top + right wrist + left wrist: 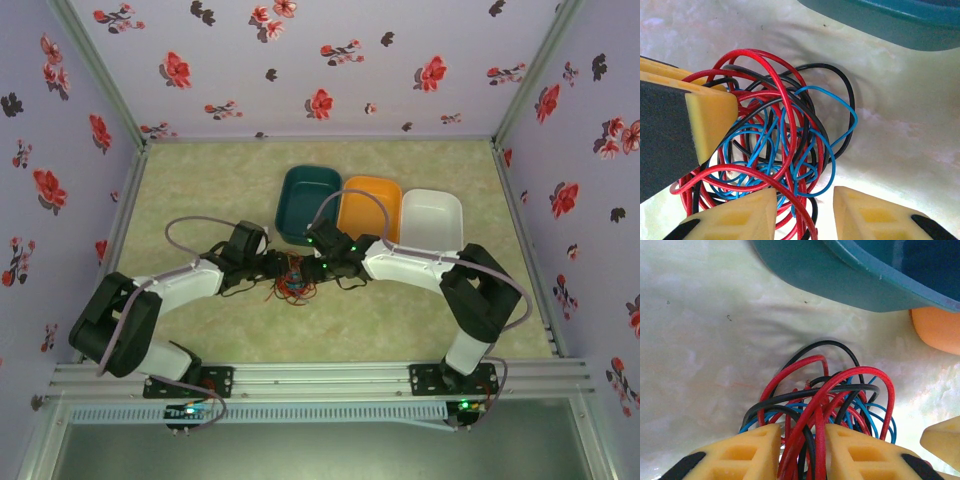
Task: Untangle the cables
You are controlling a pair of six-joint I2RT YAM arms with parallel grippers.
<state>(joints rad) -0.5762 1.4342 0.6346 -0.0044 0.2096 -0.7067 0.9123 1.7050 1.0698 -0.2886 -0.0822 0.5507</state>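
Note:
The cables (290, 280) lie as one small tangle of red, black and blue wires on the pale green table, just in front of the teal tray. My left gripper (272, 268) comes in from the left. In the left wrist view its yellow fingers (802, 432) stand part open around a bunch of red and black strands of the cables (825, 400). My right gripper (318, 268) meets the tangle from the right. In the right wrist view it (805, 197) stands open over the edge of the cables (775, 145): a red and a black strand run by its left finger, and its right finger is free.
Three trays stand in a row just behind the tangle: teal (310, 172), orange (372, 183) and white (432, 195). The teal tray's wall (840, 280) is close ahead of both wrists. Flowered walls enclose the table on three sides.

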